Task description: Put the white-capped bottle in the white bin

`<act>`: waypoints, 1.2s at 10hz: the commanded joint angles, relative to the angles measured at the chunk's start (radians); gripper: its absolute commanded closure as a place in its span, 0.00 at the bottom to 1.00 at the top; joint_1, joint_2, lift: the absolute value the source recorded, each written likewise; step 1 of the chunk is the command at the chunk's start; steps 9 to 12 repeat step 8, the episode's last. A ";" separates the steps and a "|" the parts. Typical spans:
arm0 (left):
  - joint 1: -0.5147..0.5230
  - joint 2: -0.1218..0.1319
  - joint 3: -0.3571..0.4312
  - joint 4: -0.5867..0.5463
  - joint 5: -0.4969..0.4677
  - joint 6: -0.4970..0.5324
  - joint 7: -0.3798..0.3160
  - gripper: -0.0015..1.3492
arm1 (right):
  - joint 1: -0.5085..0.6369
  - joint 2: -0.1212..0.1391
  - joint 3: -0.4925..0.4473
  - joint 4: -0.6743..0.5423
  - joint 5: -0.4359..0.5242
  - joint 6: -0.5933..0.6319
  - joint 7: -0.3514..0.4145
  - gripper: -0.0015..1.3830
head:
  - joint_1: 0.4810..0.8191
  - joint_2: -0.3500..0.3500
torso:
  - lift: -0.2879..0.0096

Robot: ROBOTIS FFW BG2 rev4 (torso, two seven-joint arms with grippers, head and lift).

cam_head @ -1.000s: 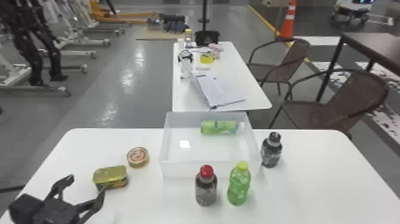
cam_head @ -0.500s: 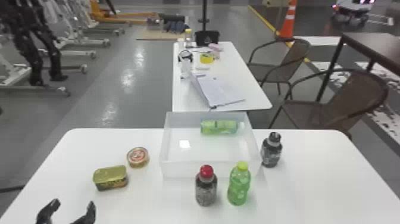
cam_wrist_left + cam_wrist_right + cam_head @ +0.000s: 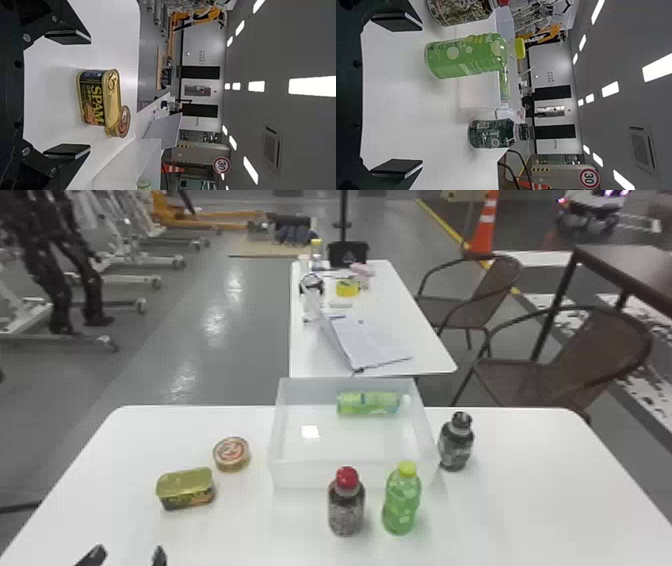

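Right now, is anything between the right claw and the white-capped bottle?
Yes: the white bin's near wall, since the white-capped bottle lies inside. The yellow-capped bottle stands in front of that wall.

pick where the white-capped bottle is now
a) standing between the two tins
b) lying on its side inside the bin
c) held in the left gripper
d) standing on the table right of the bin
b, the white-capped bottle lies on its side inside the white bin, near its far wall.
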State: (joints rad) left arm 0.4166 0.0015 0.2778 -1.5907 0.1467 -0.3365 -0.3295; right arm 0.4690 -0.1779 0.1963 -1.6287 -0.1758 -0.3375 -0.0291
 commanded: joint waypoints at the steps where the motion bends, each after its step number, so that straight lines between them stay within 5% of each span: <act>1: 0.005 -0.004 -0.003 0.000 0.007 0.007 0.000 0.24 | 0.000 0.000 0.000 0.000 0.001 0.000 0.000 0.06 | 0.20 0.50 | 0.63; 12: 0.011 -0.004 -0.008 0.000 0.021 0.010 0.000 0.24 | 0.002 -0.002 -0.001 -0.006 0.009 -0.003 0.000 0.07 | 0.20 0.50 | 0.63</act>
